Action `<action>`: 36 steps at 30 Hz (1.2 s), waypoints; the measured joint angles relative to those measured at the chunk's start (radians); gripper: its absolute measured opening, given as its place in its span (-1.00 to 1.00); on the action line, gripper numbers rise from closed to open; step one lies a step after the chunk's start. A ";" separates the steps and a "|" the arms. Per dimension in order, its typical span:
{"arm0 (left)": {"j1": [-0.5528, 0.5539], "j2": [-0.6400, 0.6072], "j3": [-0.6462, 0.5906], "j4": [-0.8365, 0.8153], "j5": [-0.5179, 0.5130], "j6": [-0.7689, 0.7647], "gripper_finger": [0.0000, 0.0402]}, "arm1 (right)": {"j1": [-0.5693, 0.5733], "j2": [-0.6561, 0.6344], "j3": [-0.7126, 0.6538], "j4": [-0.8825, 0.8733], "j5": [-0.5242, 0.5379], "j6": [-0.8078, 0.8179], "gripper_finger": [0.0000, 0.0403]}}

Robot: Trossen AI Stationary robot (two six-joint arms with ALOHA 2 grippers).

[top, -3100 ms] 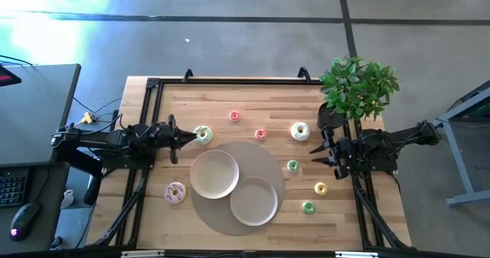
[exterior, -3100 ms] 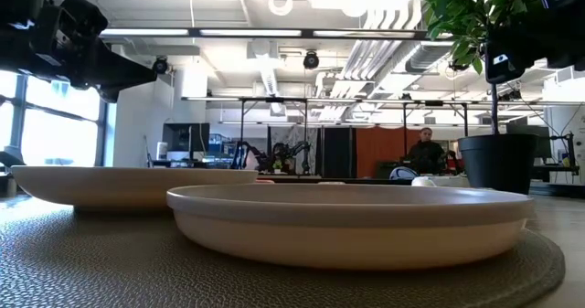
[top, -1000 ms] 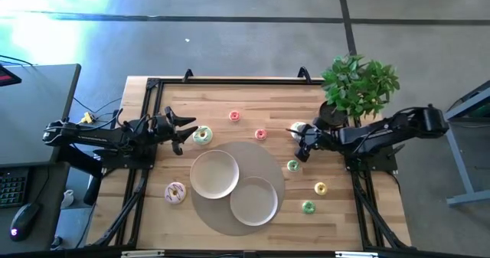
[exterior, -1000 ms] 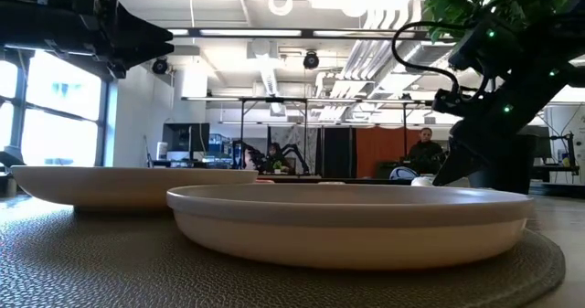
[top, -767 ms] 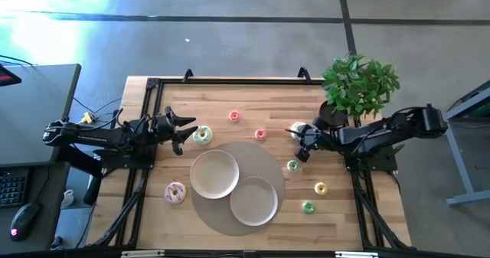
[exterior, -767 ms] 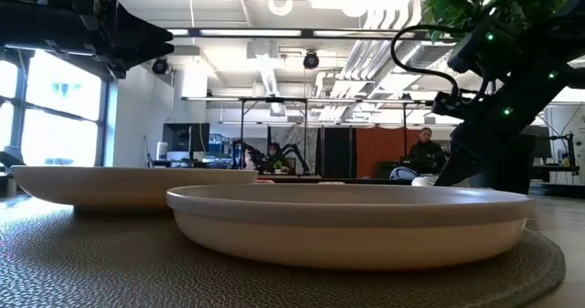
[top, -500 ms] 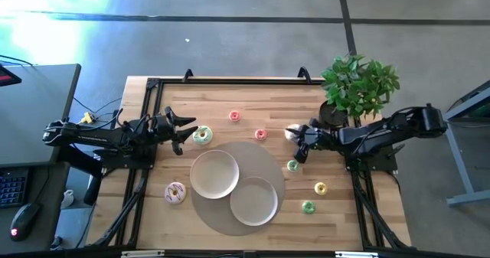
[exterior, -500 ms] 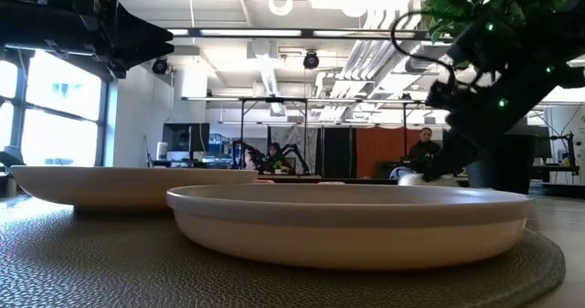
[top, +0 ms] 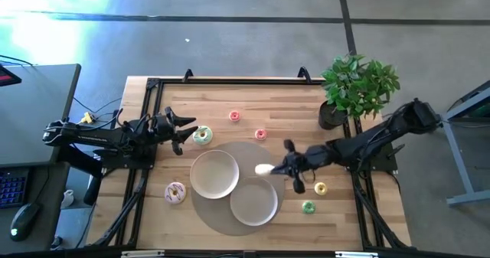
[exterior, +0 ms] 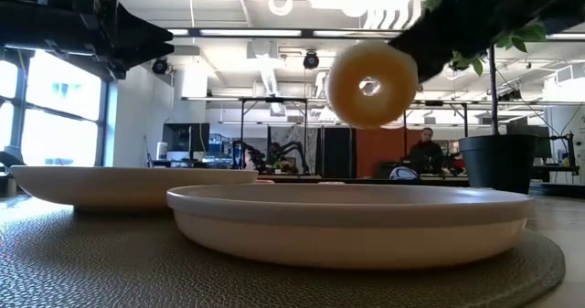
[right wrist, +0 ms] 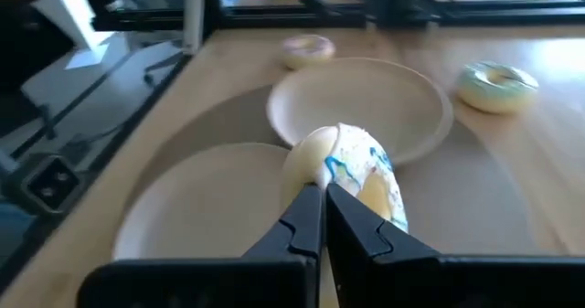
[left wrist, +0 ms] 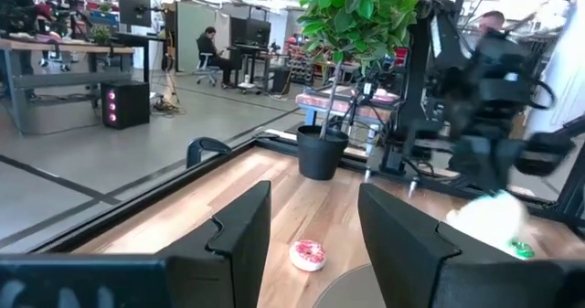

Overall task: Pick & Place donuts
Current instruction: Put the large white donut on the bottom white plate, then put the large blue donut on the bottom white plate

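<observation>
looking straight down in the high view, the right gripper [top: 277, 168] reaches to the table's middle, pinching the white donut [top: 264, 169] above the round mat [top: 269, 157], just past the 12 o'clock rim of the near plate [top: 253, 200]. the far plate [top: 214, 174] lies at its 10 o'clock. the left gripper [top: 186, 130] waits beside the green donut [top: 203, 135], fingers spread, holding nothing. the pink-sprinkled donut [top: 175, 191] sits at the mat's 9 o'clock; mini donuts [top: 320, 188] lie scattered on the wood around 3 o'clock.

in the low view, the white donut [exterior: 371, 83] hangs on edge, clear above the near plate [exterior: 352, 218], its hole facing the camera.

in the left wrist view, a red mini donut [left wrist: 307, 254] lies on the wood ahead, between the two parted dark fingers [left wrist: 239, 230].

in the right wrist view, the fingers [right wrist: 302, 218] are closed narrowly on the white donut [right wrist: 351, 166], with the near plate [right wrist: 187, 221] below and the far plate [right wrist: 411, 98] beyond.

to place it well, likely drift over the plate's centre, lower until the donut nearly touches, then part the fingers slowly; released from this height, on edge, it could roll off.
</observation>
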 joint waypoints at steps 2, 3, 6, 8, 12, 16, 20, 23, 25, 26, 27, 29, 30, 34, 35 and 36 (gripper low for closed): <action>0.000 0.000 0.000 0.000 0.001 -0.010 -0.18 | 0.033 0.066 0.043 0.000 0.001 -0.023 -0.98; 0.000 0.000 0.000 -0.001 0.002 -0.019 -0.18 | 0.047 0.104 0.064 -0.001 0.004 -0.040 -0.98; 0.000 0.000 0.000 -0.016 0.003 -0.065 -0.18 | 0.083 0.220 0.122 -0.022 0.036 -0.119 -0.99; 0.000 0.000 0.000 -0.050 0.012 -0.101 -0.18 | 0.103 0.284 0.156 -0.035 0.078 -0.155 -0.99; 0.000 0.000 0.000 -0.155 0.040 -0.192 -0.18 | 0.125 0.367 0.214 -0.033 0.085 -0.165 -0.99; 0.000 0.000 0.000 -0.226 0.037 -0.228 -0.18 | 0.131 0.426 0.242 -0.037 0.085 -0.102 -0.95; 0.000 0.000 0.000 -0.232 0.030 -0.229 -0.18 | 0.131 0.466 0.245 -0.046 0.056 -0.092 -0.84; 0.000 0.000 0.000 -0.232 0.036 -0.229 -0.18 | 0.131 0.479 0.245 -0.048 0.052 -0.060 -0.73; 0.000 0.000 0.000 -0.232 0.050 -0.229 -0.18 | 0.131 0.479 0.245 -0.046 0.046 -0.044 -0.64; 0.000 0.000 0.000 -0.232 0.062 -0.234 -0.18 | 0.131 0.477 0.245 -0.046 0.042 -0.043 -0.60; 0.000 0.000 0.000 -0.232 0.069 -0.237 -0.18 | 0.132 0.474 0.245 -0.047 0.042 -0.042 -0.55; 0.000 0.000 0.000 -0.232 0.087 -0.242 -0.18 | 0.133 0.464 0.245 -0.047 0.042 -0.043 -0.46; 0.000 0.000 0.000 -0.232 0.093 -0.249 -0.18 | 0.133 0.457 0.245 -0.047 0.041 -0.046 -0.42; 0.000 0.000 0.000 -0.232 0.132 -0.288 -0.18 | 0.133 0.418 0.245 -0.052 0.035 -0.075 -0.28; 0.000 0.000 0.000 -0.232 0.149 -0.291 -0.18 | 0.133 0.402 0.245 -0.050 0.041 -0.088 -0.26; 0.000 0.000 0.000 -0.232 0.165 -0.295 -0.18 | 0.133 0.383 0.245 -0.050 0.050 -0.109 -0.24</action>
